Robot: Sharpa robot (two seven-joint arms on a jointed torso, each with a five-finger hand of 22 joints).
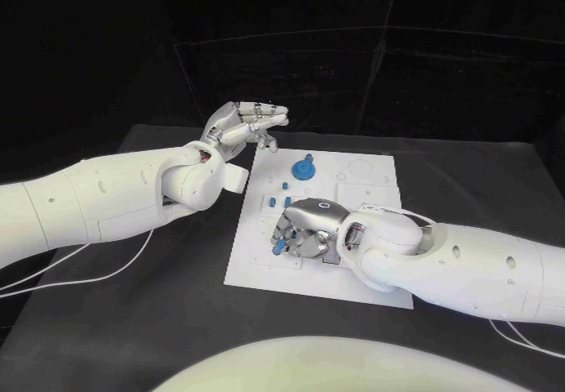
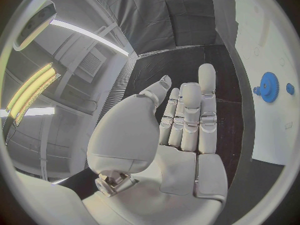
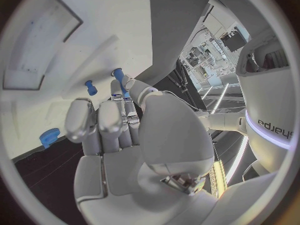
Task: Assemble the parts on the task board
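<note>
A small blue peg (image 3: 119,76) is seen pinched by the silver right hand (image 1: 309,231) in its wrist view, while the silver left hand (image 1: 242,124), at 11 o'clock off the white flat task board (image 1: 371,196), is held open and empty.

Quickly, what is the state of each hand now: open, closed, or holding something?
Left hand: open, holds nothing, raised beyond the task board's far corner.
Right hand: low over the board, pinching a small blue part, as far as visible.

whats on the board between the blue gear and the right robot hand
Head view: small blue parts stand on the task board between the blue gear and the right robot hand.
</note>
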